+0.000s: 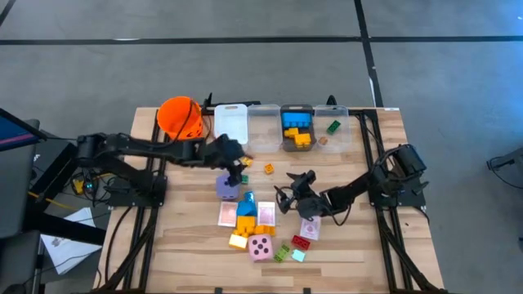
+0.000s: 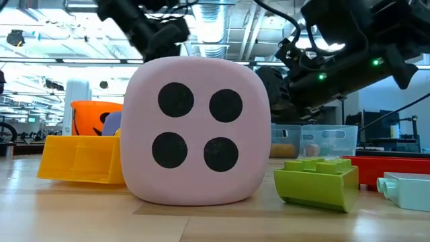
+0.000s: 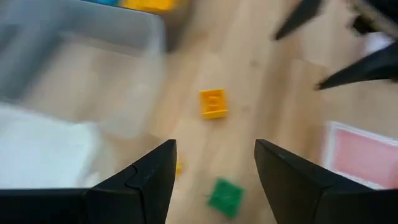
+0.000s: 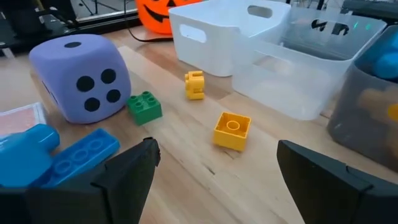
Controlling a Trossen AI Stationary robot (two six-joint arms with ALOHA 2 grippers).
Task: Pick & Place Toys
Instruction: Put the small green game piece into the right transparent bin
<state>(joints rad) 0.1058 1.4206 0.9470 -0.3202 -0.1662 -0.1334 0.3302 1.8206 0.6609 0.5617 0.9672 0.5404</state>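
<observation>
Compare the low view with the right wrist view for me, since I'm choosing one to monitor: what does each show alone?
Only the low view shows the pink die filling the foreground, with a lime brick beside it. Only the right wrist view shows the green brick, the yellow brick and the open right end effector. Both share the purple die, the orange bucket and the clear bins.

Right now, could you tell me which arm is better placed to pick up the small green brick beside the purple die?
Probably the left. Its open gripper hovers almost over the green brick, which shows between its fingers in the wrist view. The right gripper, also open, is farther off, nearer the yellow brick.
</observation>
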